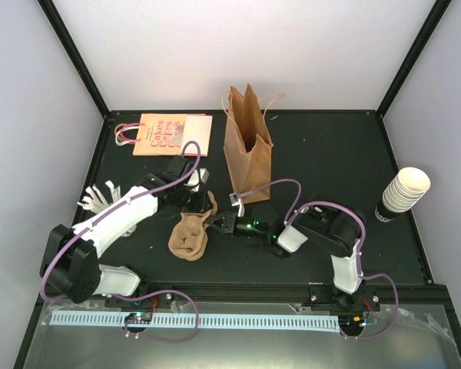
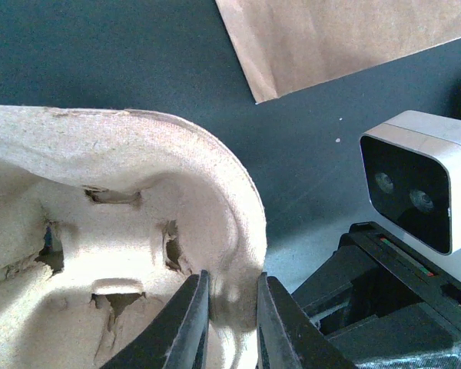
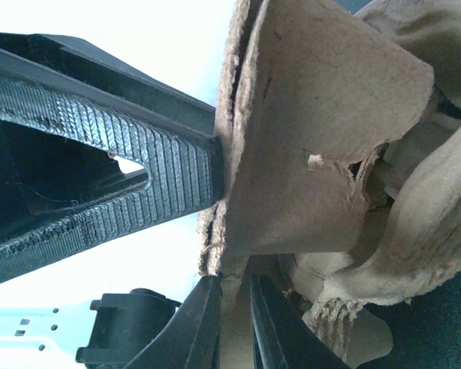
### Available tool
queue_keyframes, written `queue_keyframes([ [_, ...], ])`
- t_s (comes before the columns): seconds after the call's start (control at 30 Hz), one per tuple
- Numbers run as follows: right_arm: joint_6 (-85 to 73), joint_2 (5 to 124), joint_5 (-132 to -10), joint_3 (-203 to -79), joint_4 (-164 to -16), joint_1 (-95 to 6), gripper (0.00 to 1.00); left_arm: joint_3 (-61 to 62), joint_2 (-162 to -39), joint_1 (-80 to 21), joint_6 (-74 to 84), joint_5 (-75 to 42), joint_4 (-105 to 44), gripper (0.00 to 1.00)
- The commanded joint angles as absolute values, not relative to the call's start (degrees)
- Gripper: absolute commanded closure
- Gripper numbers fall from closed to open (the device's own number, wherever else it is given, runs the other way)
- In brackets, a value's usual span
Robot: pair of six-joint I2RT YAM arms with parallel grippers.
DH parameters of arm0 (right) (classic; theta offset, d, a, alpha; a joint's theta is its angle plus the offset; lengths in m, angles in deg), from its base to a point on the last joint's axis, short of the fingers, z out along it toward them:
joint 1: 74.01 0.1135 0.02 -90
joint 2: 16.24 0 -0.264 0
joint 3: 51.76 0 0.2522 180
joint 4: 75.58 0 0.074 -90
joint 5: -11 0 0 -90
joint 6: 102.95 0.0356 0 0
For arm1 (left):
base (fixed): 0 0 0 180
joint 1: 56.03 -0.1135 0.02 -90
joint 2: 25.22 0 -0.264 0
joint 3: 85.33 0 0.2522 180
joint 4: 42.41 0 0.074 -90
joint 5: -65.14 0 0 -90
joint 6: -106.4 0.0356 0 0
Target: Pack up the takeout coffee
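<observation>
Overhead, the left hand [image 1: 200, 201] and the right hand [image 1: 217, 223] meet over a crumpled brown pulp tray [image 1: 189, 237] in the middle of the dark surface [image 1: 330, 154], just in front of the upright brown paper bag [image 1: 247, 150], whose mouth gapes upward. The takeout coffee cannot be made out here, so neither its place nor the way its long axis points can be told. A tilted stack of cream cups [image 1: 407, 188] sits by the right wall, and a flat peach bag [image 1: 165, 132] at the back left carries pink lettering too small to read with certainty. From the left wrist, the left hand [image 2: 232, 315] is pressed onto the tray's [image 2: 138, 192] curved rim, which is pinched between its two fingers. The paper bag's corner [image 2: 330, 38] lies beyond, and the right arm's white camera [image 2: 419, 181] is close by. From the right wrist, the right hand [image 3: 234, 323] pinches the lower edge of the tray [image 3: 315, 131], while a ribbed finger of the left hand [image 3: 138, 154] presses against its side.
</observation>
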State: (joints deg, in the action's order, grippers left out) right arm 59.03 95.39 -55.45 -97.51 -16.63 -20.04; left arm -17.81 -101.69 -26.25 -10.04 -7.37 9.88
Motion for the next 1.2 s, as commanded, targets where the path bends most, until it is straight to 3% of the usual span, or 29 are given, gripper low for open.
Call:
queue_keyframes([
  [0.0,58.5,96.7,-57.8,-97.0,-16.2,-20.2,0.85,-17.6,-100.1,-26.2,-11.4,-2.8,8.5,0.81],
  [0.2,58.7,96.6,-58.0,-97.3,-18.7,-20.5,0.91,-17.7,-100.1,-26.3,-11.3,-2.5,8.5,0.81],
  [0.7,58.0,95.4,-59.0,-96.8,-20.3,-20.9,0.92,-18.9,-99.0,-26.7,-11.6,-2.3,8.2,0.76],
  [1.17,53.2,87.2,-62.0,-92.8,-26.3,-21.3,0.91,-19.3,-99.1,-25.2,-4.1,-12.8,12.4,0.46],
])
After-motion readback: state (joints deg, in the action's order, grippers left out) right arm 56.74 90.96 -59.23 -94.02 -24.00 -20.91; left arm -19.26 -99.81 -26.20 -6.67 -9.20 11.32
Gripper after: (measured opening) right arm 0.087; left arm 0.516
